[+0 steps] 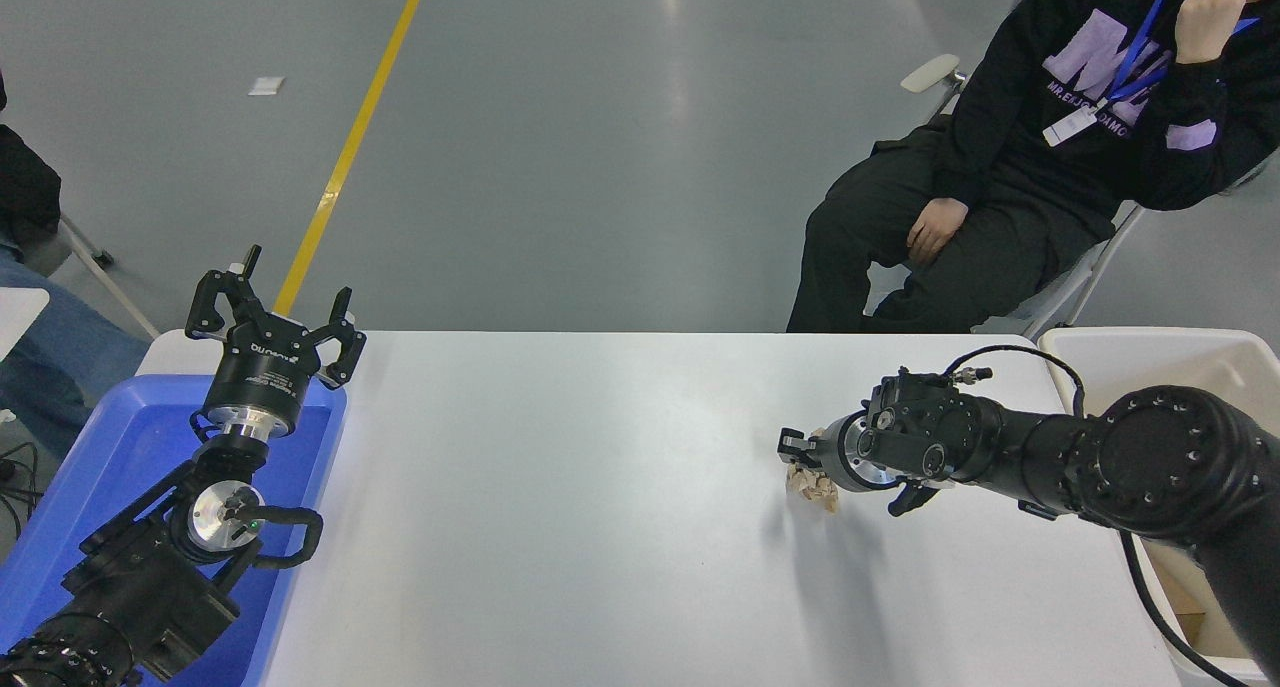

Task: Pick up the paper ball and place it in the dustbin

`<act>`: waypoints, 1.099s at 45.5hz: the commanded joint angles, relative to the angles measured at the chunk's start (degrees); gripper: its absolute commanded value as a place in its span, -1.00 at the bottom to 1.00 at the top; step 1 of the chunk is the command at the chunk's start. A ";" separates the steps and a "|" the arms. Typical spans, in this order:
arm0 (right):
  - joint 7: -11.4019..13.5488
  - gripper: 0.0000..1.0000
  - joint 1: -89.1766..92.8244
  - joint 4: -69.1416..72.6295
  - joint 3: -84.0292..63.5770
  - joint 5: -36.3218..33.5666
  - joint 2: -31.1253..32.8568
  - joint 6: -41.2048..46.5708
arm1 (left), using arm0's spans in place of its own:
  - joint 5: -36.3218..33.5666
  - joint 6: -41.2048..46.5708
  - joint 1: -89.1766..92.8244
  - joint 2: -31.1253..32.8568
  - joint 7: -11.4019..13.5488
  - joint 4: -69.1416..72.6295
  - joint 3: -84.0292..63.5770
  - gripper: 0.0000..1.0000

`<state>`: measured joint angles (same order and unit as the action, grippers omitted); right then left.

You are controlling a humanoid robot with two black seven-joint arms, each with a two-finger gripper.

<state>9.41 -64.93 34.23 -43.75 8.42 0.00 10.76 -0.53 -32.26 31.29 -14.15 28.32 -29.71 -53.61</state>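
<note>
Head view: paper ball gripped, dustbin drop pending.
Right gripper [806, 464] is clamped on the paper ball [812, 487] near the table's [560, 487] three o'clock side; carrying it to the dustbin [1150, 352], further toward three o'clock, remains. Left gripper [272, 312] is parked, spread wide.

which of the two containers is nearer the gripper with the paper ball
The cream-white dustbin off the table's right end, a stretch of table away from the right gripper at the paper ball. The blue tray lies at the far left end, under the parked left gripper.
</note>
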 commanded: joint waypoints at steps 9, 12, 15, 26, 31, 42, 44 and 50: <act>0.00 -1.00 0.07 0.31 -0.01 -1.48 0.00 0.22 | 0.00 0.00 0.00 0.00 0.07 0.00 0.00 0.96; 0.08 -1.00 0.07 0.92 -0.01 -1.83 0.00 0.40 | 0.00 0.00 0.00 0.00 -0.02 0.00 0.00 0.96; 0.17 -1.00 -0.11 1.98 -0.01 -2.53 0.00 1.01 | 0.00 0.00 0.00 0.00 -0.02 0.00 0.00 0.96; 0.35 -1.00 -0.72 2.07 -0.01 -4.29 0.00 1.10 | 0.00 0.00 0.00 0.00 -0.02 0.00 0.00 0.96; 0.26 -1.00 -1.77 3.12 -0.01 -4.29 0.00 1.36 | 0.00 0.00 0.00 0.00 0.07 0.00 0.00 0.96; 0.17 -1.00 -7.12 9.79 -3.35 -4.21 0.00 6.89 | 0.00 0.00 0.00 0.00 -0.02 -0.09 0.00 0.96; 0.17 -1.00 -10.46 12.34 -5.72 -4.38 0.00 9.44 | 0.00 0.00 0.00 0.00 -0.02 0.00 0.00 0.96; -0.18 -1.00 -26.00 23.84 -14.59 -8.24 2.27 17.97 | 0.00 0.00 0.00 0.00 -0.02 0.00 0.00 0.96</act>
<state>9.54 -73.89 44.83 -48.56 3.72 0.10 18.48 -0.54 -32.26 31.29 -14.15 28.31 -29.72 -53.61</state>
